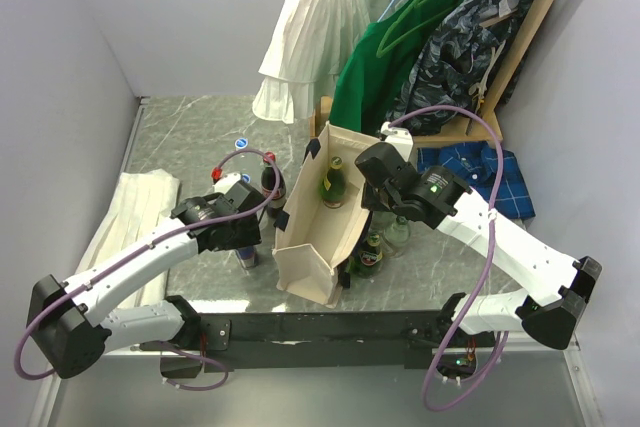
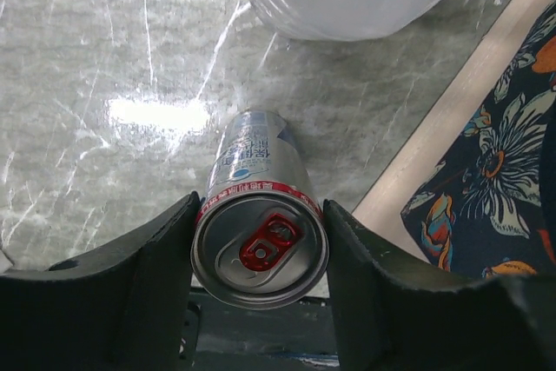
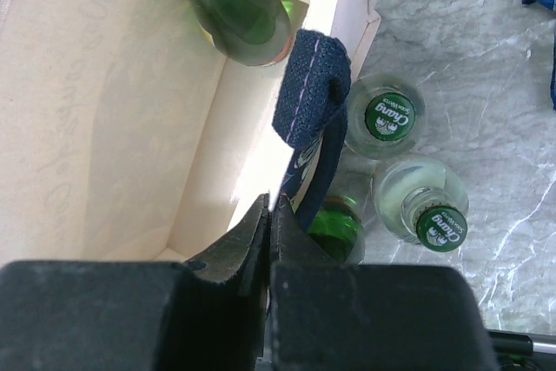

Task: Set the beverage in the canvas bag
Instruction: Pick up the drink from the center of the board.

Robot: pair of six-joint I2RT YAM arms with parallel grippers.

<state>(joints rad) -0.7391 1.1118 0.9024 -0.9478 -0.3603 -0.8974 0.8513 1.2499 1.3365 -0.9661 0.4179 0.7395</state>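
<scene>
A silver beverage can (image 2: 256,215) with a red tab stands upright on the marble table, left of the canvas bag (image 1: 305,247). My left gripper (image 2: 259,249) is shut on the can, one black finger (image 2: 165,258) pressed to each side of its top. In the top view the can (image 1: 246,255) sits under that gripper (image 1: 240,239). The cream bag stands open with a green bottle (image 1: 332,183) inside. My right gripper (image 3: 272,215) is shut on the bag's right rim (image 3: 261,171), beside the navy handle (image 3: 311,89).
Three bottles (image 3: 387,115) (image 3: 430,210) (image 3: 334,228) stand close against the bag's right side. More bottles (image 1: 270,179) stand behind my left gripper. A white folded cloth (image 1: 125,217) lies at the left. Hanging clothes (image 1: 385,57) and a blue plaid shirt (image 1: 480,177) fill the back.
</scene>
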